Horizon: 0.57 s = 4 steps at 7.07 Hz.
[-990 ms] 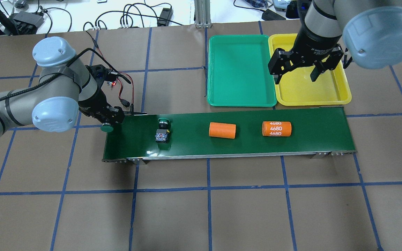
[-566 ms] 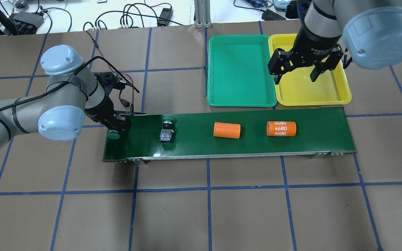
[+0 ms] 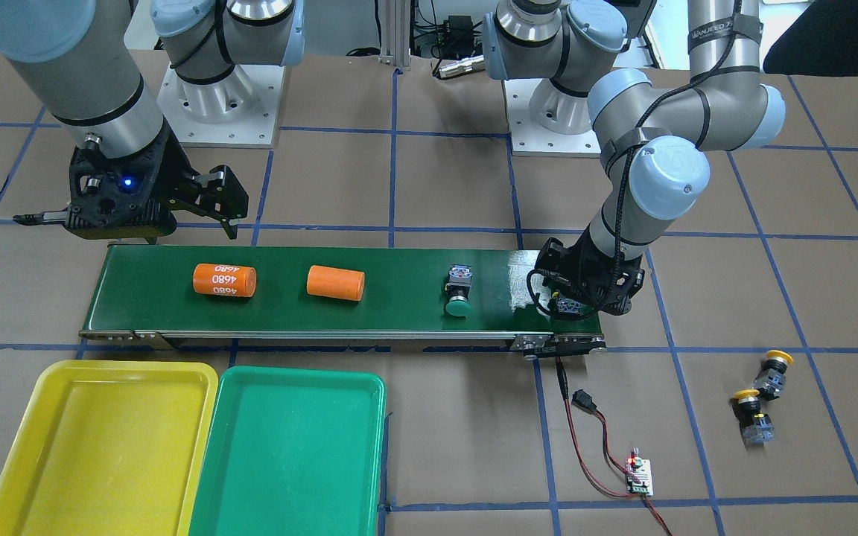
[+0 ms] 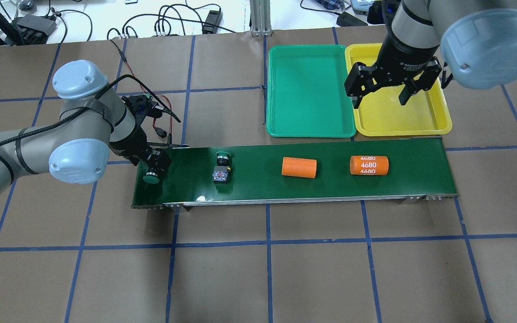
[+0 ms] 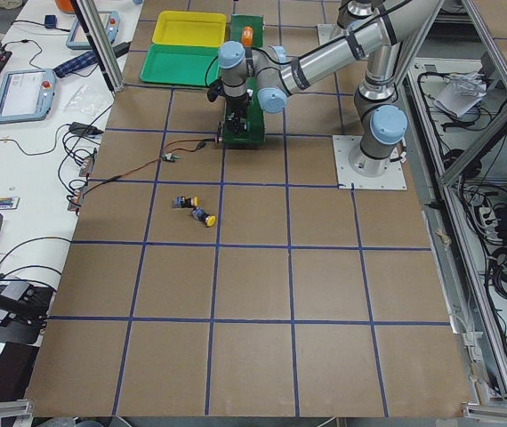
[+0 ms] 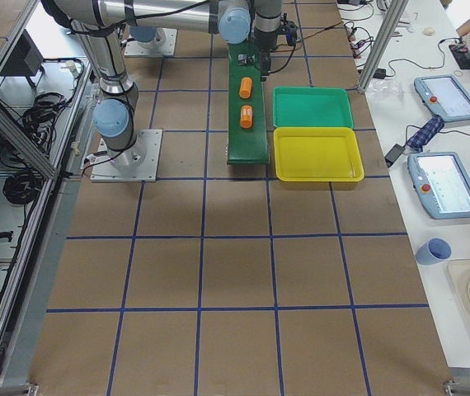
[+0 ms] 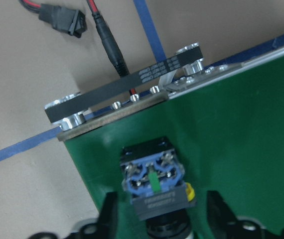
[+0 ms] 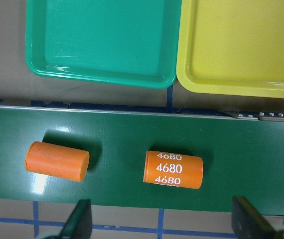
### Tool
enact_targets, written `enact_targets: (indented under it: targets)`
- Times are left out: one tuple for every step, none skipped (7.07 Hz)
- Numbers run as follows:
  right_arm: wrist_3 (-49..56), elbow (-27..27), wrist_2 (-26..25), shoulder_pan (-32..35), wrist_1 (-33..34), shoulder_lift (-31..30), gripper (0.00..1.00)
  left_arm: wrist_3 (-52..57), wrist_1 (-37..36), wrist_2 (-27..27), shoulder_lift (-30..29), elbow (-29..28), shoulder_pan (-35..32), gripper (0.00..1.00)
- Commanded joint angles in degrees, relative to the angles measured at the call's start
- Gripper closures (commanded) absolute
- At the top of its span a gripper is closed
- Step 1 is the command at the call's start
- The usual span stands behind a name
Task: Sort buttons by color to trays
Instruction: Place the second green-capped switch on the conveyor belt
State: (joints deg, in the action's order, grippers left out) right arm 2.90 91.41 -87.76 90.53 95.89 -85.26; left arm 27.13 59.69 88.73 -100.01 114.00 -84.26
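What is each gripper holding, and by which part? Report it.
Right gripper: open, nothing held. Left gripper: its fingers flank the blocky body of a green button at the belt end, but they are opening, with nothing held.

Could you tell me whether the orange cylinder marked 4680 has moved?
Yes. The marked orange cylinder has shifted right along the belt, judged against the yellow tray.

Dark-green conveyor belt (image 4: 312,185) | plain orange cylinder (image 4: 299,167) beside orange cylinder marked 4680 (image 4: 369,165) | red-lit circuit board (image 3: 638,476) off belt's end
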Motion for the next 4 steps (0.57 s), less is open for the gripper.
enact_targets:
  targets:
    - [0.0, 0.0, -0.05, 0.0, 0.0, 0.0, 0.0, -0.14, -0.45, 0.21, 2.44, -1.4, 1.28, 0.0]
    - [0.0, 0.0, -0.05, -0.09, 0.0, 0.0, 0.0, -0.58, -0.72, 0.04, 2.02, -4.02, 6.25, 0.0]
    - [0.0, 0.0, -0.05, 0.0, 0.0, 0.0, 0.0, -0.06, -0.8, 0.21, -0.25, -8.49, 11.61, 0.0]
    - [0.0, 0.0, -0.05, -0.09, 0.0, 0.0, 0.0, 0.03, -0.81, 0.56, -2.88, -12.36, 14.79, 0.0]
